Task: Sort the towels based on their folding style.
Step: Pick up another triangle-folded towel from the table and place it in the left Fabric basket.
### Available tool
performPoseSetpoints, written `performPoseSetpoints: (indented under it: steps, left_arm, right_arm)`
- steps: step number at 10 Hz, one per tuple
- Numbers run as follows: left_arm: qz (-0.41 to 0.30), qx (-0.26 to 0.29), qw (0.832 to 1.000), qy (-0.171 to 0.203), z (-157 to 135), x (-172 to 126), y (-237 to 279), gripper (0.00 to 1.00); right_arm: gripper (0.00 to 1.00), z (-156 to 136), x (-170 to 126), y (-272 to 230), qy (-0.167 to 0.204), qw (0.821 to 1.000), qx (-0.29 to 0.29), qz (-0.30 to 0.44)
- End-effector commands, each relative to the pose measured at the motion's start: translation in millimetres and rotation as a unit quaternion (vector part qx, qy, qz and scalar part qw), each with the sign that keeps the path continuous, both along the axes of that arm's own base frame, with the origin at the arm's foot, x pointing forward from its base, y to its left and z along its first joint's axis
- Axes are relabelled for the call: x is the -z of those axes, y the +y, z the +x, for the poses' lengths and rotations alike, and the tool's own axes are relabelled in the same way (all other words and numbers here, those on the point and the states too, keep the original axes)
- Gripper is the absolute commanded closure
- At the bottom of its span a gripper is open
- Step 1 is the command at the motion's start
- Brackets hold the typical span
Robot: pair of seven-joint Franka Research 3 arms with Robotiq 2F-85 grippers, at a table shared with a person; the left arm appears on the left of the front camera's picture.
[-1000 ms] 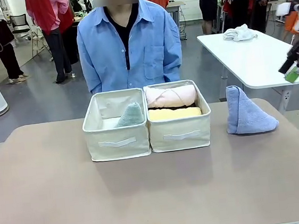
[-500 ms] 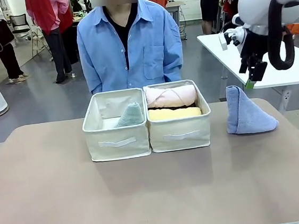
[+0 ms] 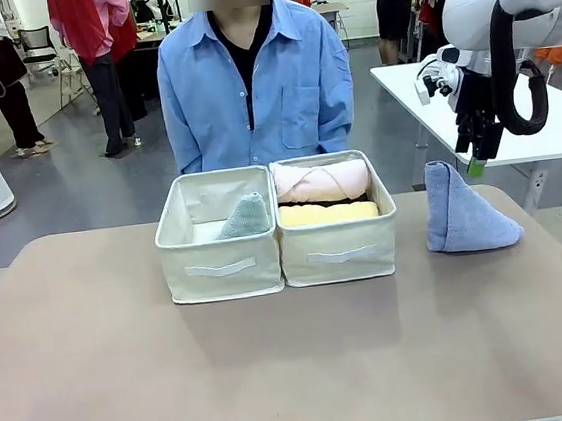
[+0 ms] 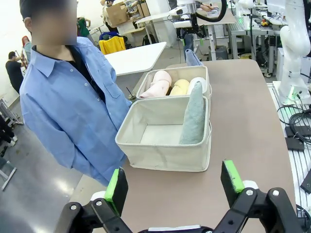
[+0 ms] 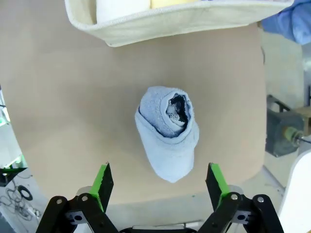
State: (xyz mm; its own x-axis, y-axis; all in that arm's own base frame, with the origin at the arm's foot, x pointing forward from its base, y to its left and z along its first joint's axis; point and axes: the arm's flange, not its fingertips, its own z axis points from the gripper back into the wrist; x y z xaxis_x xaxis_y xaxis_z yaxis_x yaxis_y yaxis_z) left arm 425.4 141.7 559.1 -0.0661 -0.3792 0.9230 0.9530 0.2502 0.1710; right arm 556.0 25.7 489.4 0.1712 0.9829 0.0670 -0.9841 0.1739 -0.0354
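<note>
Blue towel (image 5: 167, 133), plain cone from the front, hollow-topped below the right gripper (image 5: 159, 167), jaws apart; left gripper (image 4: 173, 167) likewise.

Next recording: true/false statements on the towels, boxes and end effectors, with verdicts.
1. The blue triangle-folded terry towel stands on the table, outside both beige fabric boxes. True.
2. The pale green triangle towel shares the rolls' box. False: it sits in the left box; the pink roll and yellow roll lie in the right box.
3. The right end effector grips the blue towel. False: it hangs open above it.
4. The left end effector is open. True.
</note>
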Motion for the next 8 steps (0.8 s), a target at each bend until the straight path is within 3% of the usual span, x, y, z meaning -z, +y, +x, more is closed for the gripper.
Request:
performPoseSetpoints:
  steps: [1,2,4,8]
  left_arm:
    - [-0.007,0.001,1.000,-0.008,-1.2,-1.2,-0.1,0.00]
    - [-0.007,0.001,1.000,-0.008,-1.2,-1.2,-0.1,0.00]
    - [-0.007,0.001,1.000,-0.008,-1.2,-1.2,-0.1,0.00]
    - [-0.007,0.001,1.000,-0.008,-1.2,-1.2,-0.1,0.00]
  right_arm:
    - [0.00,-3.2,3.8,2.4,-0.010,1.000,-0.003,-0.002]
    - [0.00,0.0,0.0,0.0,0.000,1.000,0.000,0.000]
    - [0.00,16.7,16.1,8.4,-0.033,0.999,-0.005,0.006]
    - [0.00,45.8,48.2,21.1,0.014,1.000,0.015,-0.003]
